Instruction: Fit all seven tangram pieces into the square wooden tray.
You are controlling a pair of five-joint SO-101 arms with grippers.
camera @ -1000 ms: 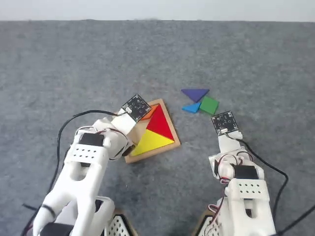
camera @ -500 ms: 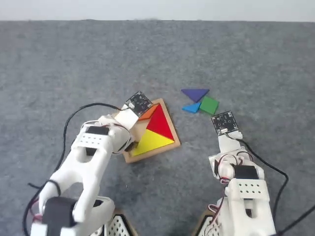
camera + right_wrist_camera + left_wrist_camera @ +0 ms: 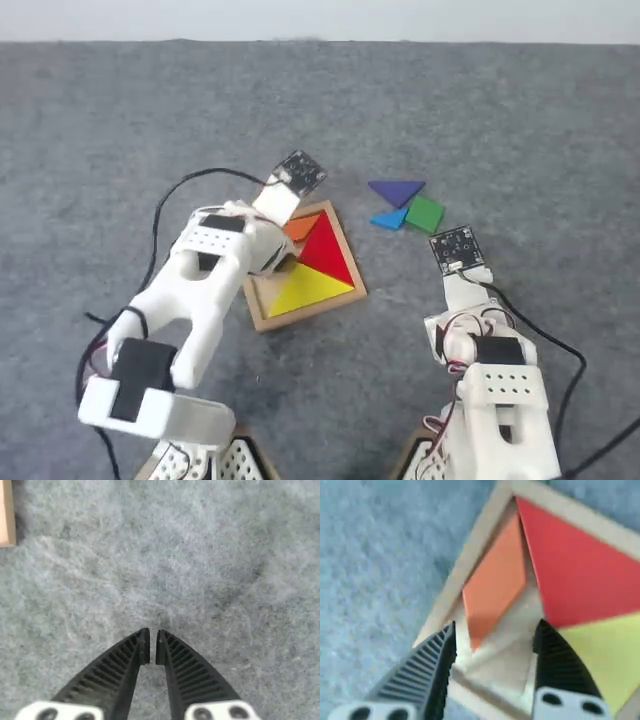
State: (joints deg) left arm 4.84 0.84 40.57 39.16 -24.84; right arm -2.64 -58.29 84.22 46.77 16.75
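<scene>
Roughly at the middle of the grey, felt-like table (image 3: 520, 120) lies the square wooden tray (image 3: 262, 320), pale wood with a raised rim, turned cornerwise. Three flat, bright pieces sit inside it: a large red triangle (image 3: 325, 250) and a large yellow triangle (image 3: 305, 288) meeting edge to edge, and an orange parallelogram (image 3: 300, 228) lying along the rim beside the red one. The left arm hides part of the tray. Bare wooden floor shows between the orange and yellow pieces in the left wrist view.

The left gripper (image 3: 495, 630) hangs over that bare patch, jaws spread wide and holding nothing. The right gripper (image 3: 150, 636) sits low over bare table with its fingertips almost touching, also holding nothing.

Well apart from the tray, a purple triangle (image 3: 396, 190), a small blue triangle (image 3: 388, 218) and a green square (image 3: 424, 213) lie clustered together on the table.
</scene>
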